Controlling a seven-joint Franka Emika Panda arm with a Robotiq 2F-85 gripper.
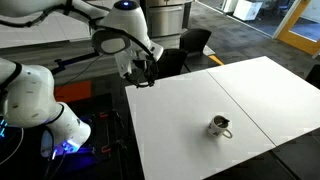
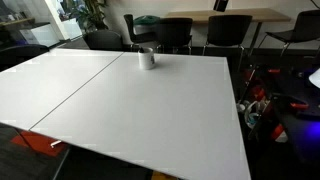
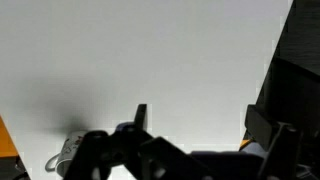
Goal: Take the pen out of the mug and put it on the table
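The pale mug (image 1: pixel 220 126) stands on the white table (image 1: pixel 190 100), near its front edge and close to the seam. In an exterior view the mug (image 2: pixel 147 58) sits by the far edge of the table (image 2: pixel 130 110). The pen is too small to make out; only a dark spot shows at the mug's mouth. My gripper (image 1: pixel 143 74) hangs above the table's near corner, well away from the mug. In the wrist view its fingers (image 3: pixel 198 118) are apart with only bare table (image 3: pixel 150 50) between them. The mug (image 3: pixel 66 152) peeks out at the lower left.
Black chairs (image 1: pixel 185 55) stand beyond the table, and several chairs (image 2: pixel 175 35) and a wooden table (image 2: pixel 220 15) stand behind it. Red gear and cables (image 2: pixel 265 105) lie on the floor beside the table edge.
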